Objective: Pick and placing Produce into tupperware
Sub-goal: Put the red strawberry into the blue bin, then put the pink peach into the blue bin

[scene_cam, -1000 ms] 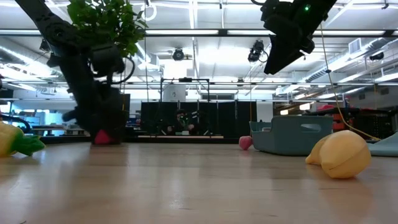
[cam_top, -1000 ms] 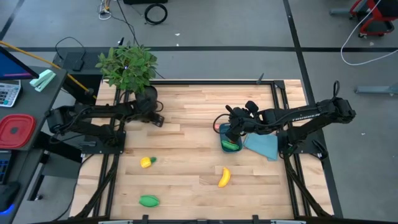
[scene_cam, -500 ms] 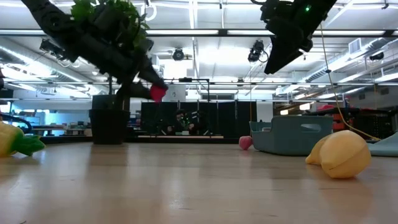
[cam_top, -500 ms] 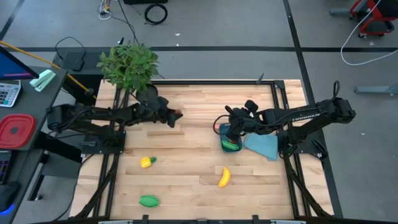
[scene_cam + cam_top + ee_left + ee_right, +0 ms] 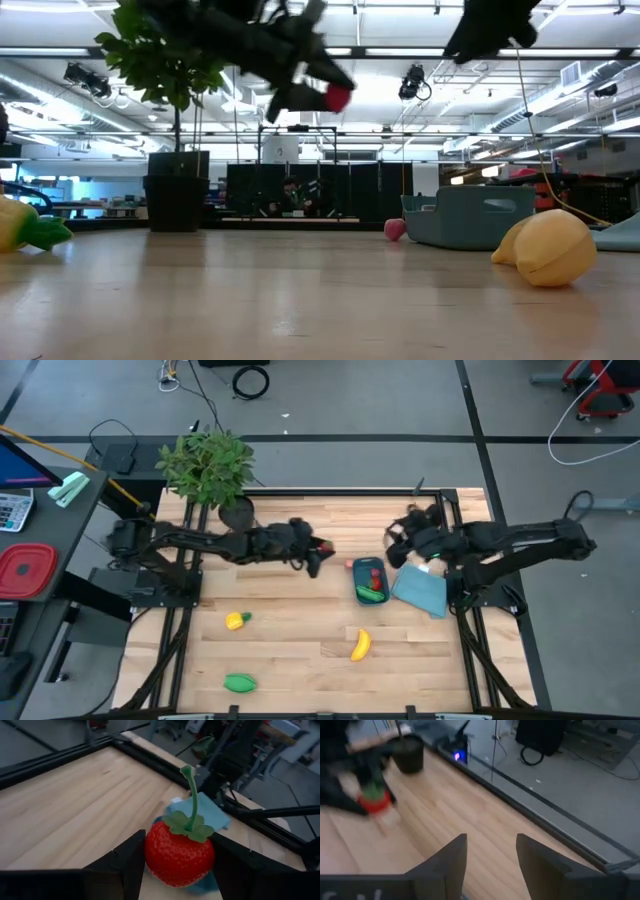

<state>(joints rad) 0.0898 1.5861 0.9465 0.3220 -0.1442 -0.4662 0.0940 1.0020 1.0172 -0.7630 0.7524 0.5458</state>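
Observation:
My left gripper (image 5: 318, 550) hangs over the table's middle, left of the tupperware, shut on a red strawberry (image 5: 179, 852) with a green stem; the low view shows the strawberry (image 5: 337, 97) high above the table. The tupperware (image 5: 369, 581), a dark-blue tub (image 5: 470, 218), stands on the wood holding a red piece and a green piece. My right gripper (image 5: 395, 538) is open (image 5: 490, 855), beyond the tub's far right corner. A banana (image 5: 360, 645), a yellow piece with a green stem (image 5: 235, 621) and a green oblong piece (image 5: 239, 682) lie on the near half. My left gripper pinches the strawberry's red body (image 5: 159, 857) between its two fingers, one on each side. The fingers (image 5: 290, 95) reach toward the table's right, slanting a little down. The strawberry is lifted clear, its green stem (image 5: 191, 795) pointing away past the fingertips.
A flat light-blue piece (image 5: 422, 592) lies right of the tub, and a small pink piece (image 5: 350, 563) at the tub's far left corner. A leafy potted plant (image 5: 210, 470) stands at the far left corner. A dark frame edges the table.
My left gripper has lifted the strawberry off the table beside the plant pot and carried it up and toward the table's right, nearing the tub. My right gripper has drawn back from above the tub toward the far right.

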